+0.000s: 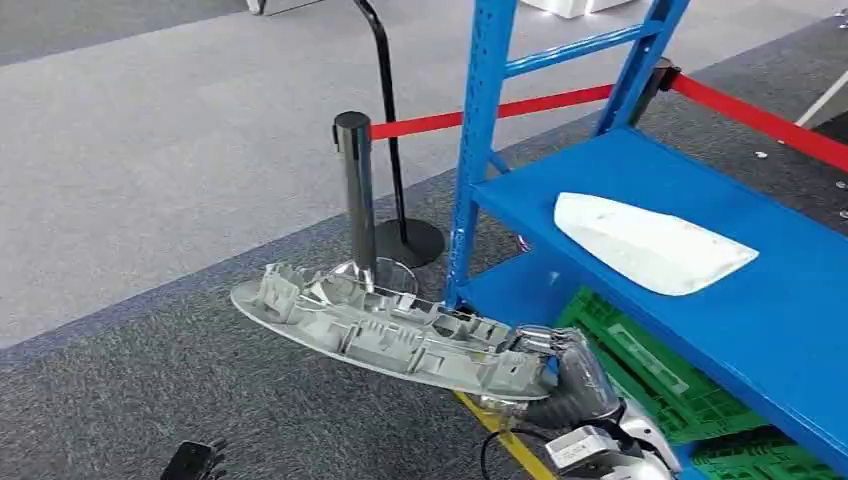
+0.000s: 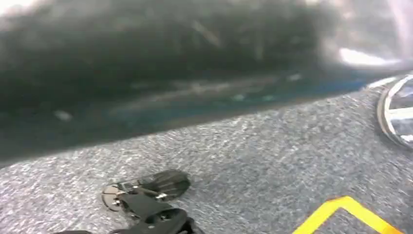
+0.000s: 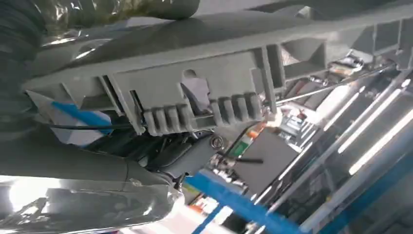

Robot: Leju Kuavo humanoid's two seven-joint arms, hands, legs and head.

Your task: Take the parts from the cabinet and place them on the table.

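My right hand [image 1: 560, 375] grips one end of a long grey plastic part [image 1: 380, 335] with a ribbed inner side. The part sticks out to the left, nearly level, over the grey carpet in front of the blue cabinet [image 1: 790, 300]. Up close, the right wrist view shows the grey part [image 3: 209, 87] lying across my right hand [image 3: 63, 165]. A white part [image 1: 650, 243] lies on the cabinet's upper shelf. My left hand [image 1: 195, 460] hangs low at the bottom left. In the left wrist view my left hand [image 2: 146, 204] holds nothing over the carpet.
A chrome barrier post [image 1: 355, 190] with a red belt [image 1: 520, 105] stands just behind the held part, near the cabinet's blue upright [image 1: 478, 150]. Green crates [image 1: 650, 370] sit on the lower shelf. A yellow floor line [image 1: 500, 435] runs by the cabinet's foot.
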